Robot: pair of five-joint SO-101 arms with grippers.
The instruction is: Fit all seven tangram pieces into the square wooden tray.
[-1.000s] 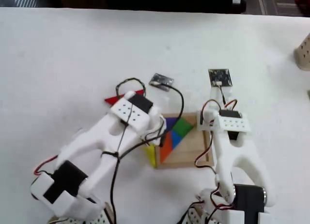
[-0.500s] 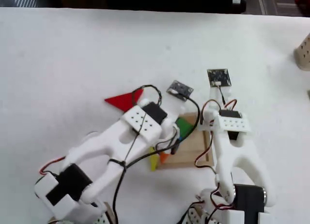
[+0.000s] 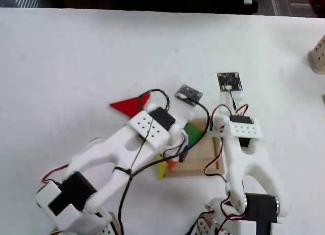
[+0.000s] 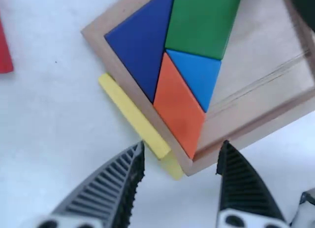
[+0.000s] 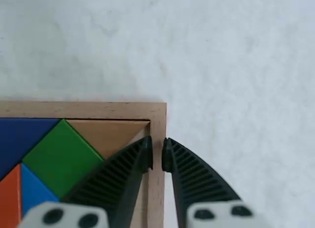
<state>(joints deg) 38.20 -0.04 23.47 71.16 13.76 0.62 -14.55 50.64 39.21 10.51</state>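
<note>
The square wooden tray (image 3: 203,155) lies between the two arms. In the left wrist view it (image 4: 261,65) holds a dark blue triangle (image 4: 140,38), a green square (image 4: 203,22), a light blue triangle (image 4: 199,75) and an orange parallelogram (image 4: 179,107). A yellow piece (image 4: 133,118) lies on the table against the tray's outer edge. My left gripper (image 4: 180,154) hangs open above that corner, holding nothing. A red triangle (image 3: 129,105) rests on the table to the tray's far left. My right gripper (image 5: 157,150) is shut on the tray's wall (image 5: 158,124) near its far right corner.
The left arm (image 3: 147,126) covers the tray's left half in the high view, and the right arm (image 3: 239,129) stands along its right side. A pale perforated object (image 3: 319,55) sits at the table's right edge. Open white table (image 3: 76,57) stretches behind and to the left.
The left arm swung right, from above the red triangle to above the tray's left side, uncovering the triangle. The right arm and the tray kept still.
</note>
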